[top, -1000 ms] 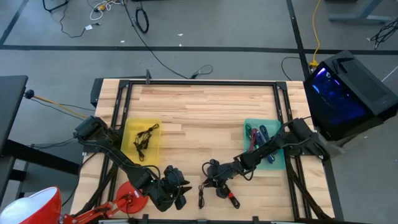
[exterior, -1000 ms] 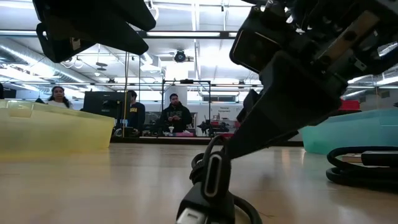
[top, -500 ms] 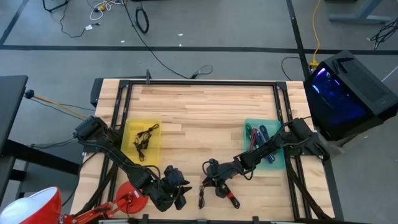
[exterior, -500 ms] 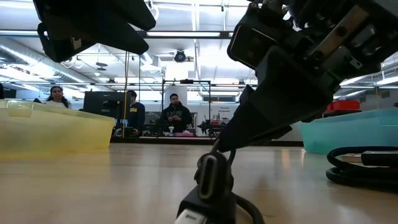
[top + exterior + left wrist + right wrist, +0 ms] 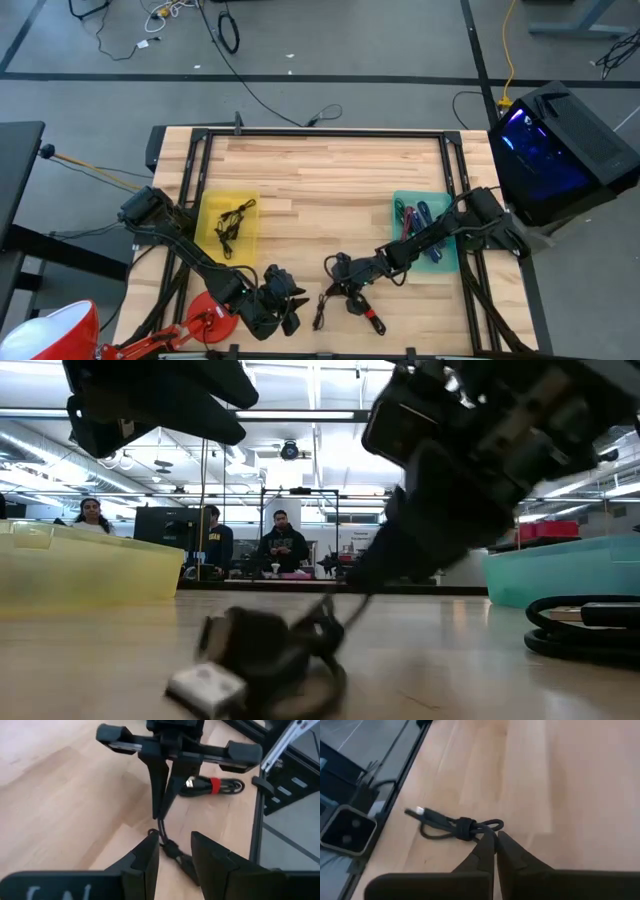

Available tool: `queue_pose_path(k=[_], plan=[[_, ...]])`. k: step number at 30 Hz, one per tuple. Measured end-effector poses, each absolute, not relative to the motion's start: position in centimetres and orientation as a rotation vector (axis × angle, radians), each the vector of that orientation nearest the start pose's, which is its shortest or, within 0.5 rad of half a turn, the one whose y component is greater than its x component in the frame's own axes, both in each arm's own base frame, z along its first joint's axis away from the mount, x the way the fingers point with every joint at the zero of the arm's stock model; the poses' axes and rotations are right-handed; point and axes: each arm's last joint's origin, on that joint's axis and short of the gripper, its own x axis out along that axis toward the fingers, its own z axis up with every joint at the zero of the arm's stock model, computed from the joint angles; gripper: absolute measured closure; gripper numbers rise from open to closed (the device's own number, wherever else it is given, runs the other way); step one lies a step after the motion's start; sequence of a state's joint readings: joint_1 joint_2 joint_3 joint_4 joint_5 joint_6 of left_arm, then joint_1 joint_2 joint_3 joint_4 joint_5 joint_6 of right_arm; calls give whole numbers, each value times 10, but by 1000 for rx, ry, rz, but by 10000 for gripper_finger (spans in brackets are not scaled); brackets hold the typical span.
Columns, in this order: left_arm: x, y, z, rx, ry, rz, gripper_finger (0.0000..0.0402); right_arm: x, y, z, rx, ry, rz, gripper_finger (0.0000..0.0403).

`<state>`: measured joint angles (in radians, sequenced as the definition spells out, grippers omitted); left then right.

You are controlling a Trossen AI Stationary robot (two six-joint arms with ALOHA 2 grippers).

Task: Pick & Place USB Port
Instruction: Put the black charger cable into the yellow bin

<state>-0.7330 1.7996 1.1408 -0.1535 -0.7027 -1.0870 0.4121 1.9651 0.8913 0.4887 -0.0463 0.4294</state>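
Over to one side goes the black USB cable (image 5: 262,655), which a second ago was standing up under the right gripper (image 5: 493,839); now it is hanging tilted from the right gripper's fingertips near the table's front edge, connector pointing toward that edge. Right gripper's fingers are pinched fully together, tips holding the cable's loop. Left gripper (image 5: 172,851) is hovering just beside the cable's other end, fingers parted a little and holding nothing.

Moving outward: a second coiled cable with a red band (image 5: 367,314) is lying close by on the right arm's side. Farther right, the teal bin (image 5: 441,259) is holding more cables; the yellow bin (image 5: 247,236) on the left is holding a black one. A red lamp (image 5: 58,328) is sitting at the front left corner.

Light wooden table (image 5: 320,175) in a black frame, grey floor around it, a computer case glowing blue (image 5: 555,150) to the right. Beyond, people (image 5: 281,545) are sitting in a bright workshop.
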Motion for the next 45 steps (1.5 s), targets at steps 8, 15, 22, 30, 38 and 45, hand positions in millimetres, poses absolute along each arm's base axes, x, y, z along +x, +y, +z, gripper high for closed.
queue_pose_path(k=[8,15,22,30,38,45], plan=[[291,-231,194,-490,459,364,284,335,135,161,238,560,314,402],[298,-226,198,-502,427,364,284,318,125,216,158,423,232,402],[315,-224,210,-503,359,246,284,313,124,221,140,428,192,403],[330,-204,210,-529,383,255,284,314,123,222,136,415,178,403],[326,-196,202,-504,412,361,284,312,123,225,115,413,201,403],[326,-194,202,-504,368,427,284,306,121,236,119,392,197,403]])
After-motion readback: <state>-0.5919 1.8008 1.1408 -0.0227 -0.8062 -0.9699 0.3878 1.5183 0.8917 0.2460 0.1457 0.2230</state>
